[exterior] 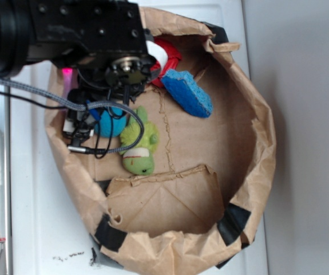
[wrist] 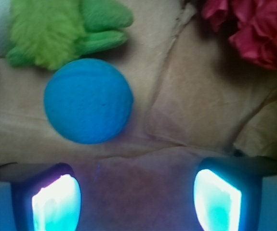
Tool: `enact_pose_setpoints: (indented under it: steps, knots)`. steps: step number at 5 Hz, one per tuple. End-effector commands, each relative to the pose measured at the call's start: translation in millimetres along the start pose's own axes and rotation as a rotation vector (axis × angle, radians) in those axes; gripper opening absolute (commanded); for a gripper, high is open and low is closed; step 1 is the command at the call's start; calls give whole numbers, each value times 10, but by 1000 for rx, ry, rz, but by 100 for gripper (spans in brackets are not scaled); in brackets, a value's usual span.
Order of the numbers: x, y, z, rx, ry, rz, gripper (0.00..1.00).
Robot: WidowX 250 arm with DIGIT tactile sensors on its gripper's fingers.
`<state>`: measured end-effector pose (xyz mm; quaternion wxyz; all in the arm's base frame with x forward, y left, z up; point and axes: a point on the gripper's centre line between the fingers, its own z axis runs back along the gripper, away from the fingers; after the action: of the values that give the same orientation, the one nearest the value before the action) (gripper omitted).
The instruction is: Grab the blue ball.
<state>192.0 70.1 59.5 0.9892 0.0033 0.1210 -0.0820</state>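
Note:
The blue ball (wrist: 88, 101) is round and matte, lying on brown paper in the wrist view, just below the green plush toy (wrist: 56, 29). In the exterior view the blue ball (exterior: 111, 121) shows partly under the arm and cables, left of the green plush toy (exterior: 140, 141). My gripper (wrist: 136, 199) is open, its two glowing pads wide apart with only paper between them. The ball lies ahead of the fingertips and toward the left pad (wrist: 56, 204), apart from both. In the exterior view the gripper's fingers are hidden by the wrist (exterior: 124, 66).
All lies inside a brown paper bag (exterior: 256, 114) rolled down into a round wall on a white surface. A flat blue sponge (exterior: 190, 93) lies at the back right. A red crumpled item (wrist: 254, 29) sits by the back wall. A loose paper flap (exterior: 164, 197) covers the bag's front floor.

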Motion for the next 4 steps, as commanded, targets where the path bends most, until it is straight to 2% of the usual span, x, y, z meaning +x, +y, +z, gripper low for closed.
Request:
enact_pose_setpoints:
  steps: [1,2,4]
  knots:
    - [-22,71,141,22,-52,26,100]
    - [-22,71,141,22,-52,26,100]
    - [283,-18,276,2,-122,76,100]
